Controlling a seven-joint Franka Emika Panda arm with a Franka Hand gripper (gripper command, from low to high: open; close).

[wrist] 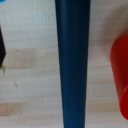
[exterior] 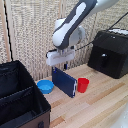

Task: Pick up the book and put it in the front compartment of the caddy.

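The book, a thin navy hardcover, stands upright on the wooden table between a blue bowl and a red cup. My gripper hangs directly over its top edge, fingers at or just touching that edge; the exterior view does not show whether they clamp it. In the wrist view the book's dark edge runs straight through the middle and no fingers show. The caddy, a black fabric bin, sits at the exterior view's lower left. Its front compartment lies behind the brownish outer wall and looks empty.
A blue bowl rests just on the caddy side of the book. The red cup stands close on the book's other side. A black boxy machine occupies the exterior view's right rear. A slatted wall backs the table.
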